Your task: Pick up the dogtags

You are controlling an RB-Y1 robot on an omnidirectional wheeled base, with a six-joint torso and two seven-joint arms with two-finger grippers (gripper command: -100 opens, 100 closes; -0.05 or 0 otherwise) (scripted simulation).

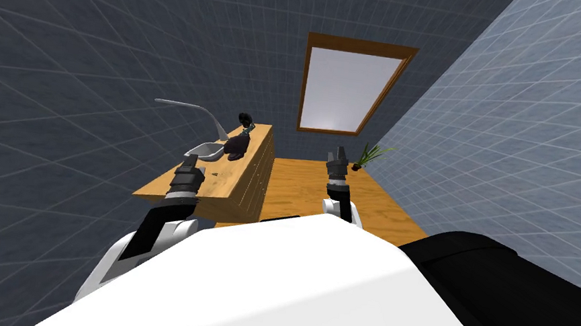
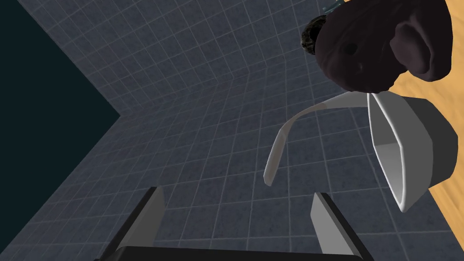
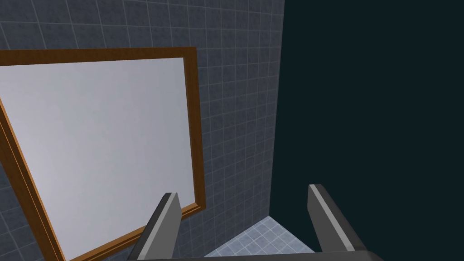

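Lying on the near part of the wooden cabinet top (image 1: 165, 188) are the dogtags (image 1: 245, 119), as I take the tiny thing just right of the left gripper to be. It is too small to give a long axis. Beyond it sits a white basin (image 1: 206, 151) with a long curved spout (image 1: 184, 104), then a dark maroon blob. The left gripper (image 1: 190, 158) hovers by the near end of the same top, fingers apart and empty. The dogtags therefore lie close beside it, on the near side of basin and blob. The right gripper (image 1: 337, 153), likewise spread, hangs well apart, off the cabinet's side. By my judgement the left arm is nearer.
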